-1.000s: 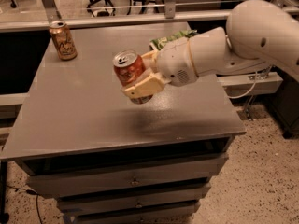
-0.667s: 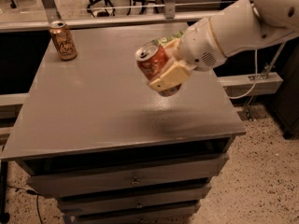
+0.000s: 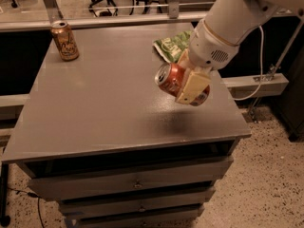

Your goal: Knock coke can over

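Coke can (image 3: 168, 77) held tilted, lifted clear of desk (image 3: 95, 108), near right edge. Gripper (image 3: 187, 87) fingers pinched around can body. Risk judged: if released from height, can could be bounced or rolled off right or front edge.

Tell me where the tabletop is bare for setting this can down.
The tool holds the red-orange aluminium coke can tilted above the right-centre of the grey table. Bare: the whole front half and the middle-left. Crowded: back left by the tan-gold can, back right by the green crinkled bag.
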Controlling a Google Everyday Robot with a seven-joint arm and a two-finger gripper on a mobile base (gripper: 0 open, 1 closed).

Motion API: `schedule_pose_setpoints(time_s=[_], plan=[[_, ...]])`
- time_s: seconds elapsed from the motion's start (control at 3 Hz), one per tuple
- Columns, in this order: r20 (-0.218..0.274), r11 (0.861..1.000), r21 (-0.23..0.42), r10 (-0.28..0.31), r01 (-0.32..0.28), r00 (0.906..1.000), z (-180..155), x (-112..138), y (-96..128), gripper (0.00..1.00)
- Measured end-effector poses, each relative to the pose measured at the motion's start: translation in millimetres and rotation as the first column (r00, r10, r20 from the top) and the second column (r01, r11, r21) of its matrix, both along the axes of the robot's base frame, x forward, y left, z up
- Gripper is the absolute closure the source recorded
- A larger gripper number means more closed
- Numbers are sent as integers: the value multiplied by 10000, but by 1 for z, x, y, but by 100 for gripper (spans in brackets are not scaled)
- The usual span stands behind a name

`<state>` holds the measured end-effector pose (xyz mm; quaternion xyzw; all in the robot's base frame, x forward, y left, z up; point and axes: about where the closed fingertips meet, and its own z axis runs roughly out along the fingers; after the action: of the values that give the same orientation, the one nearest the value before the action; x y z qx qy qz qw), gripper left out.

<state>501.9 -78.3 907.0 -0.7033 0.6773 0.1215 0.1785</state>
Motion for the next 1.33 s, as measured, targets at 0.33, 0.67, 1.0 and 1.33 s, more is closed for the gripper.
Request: schedule_pose_setpoints(time_s=[0.33,0.67,1.0,1.33], plan=[[-381,9915,-1157,553,-594,9977,-24,-3,10,100],[-599,9859,-1407,828,-905,9948,-40,2,30,82],[-823,9875,-1220,903,-999,9925,-54,6,48,59],[-994,9893,-998,967,-1067,9903,-64,9,63,34]])
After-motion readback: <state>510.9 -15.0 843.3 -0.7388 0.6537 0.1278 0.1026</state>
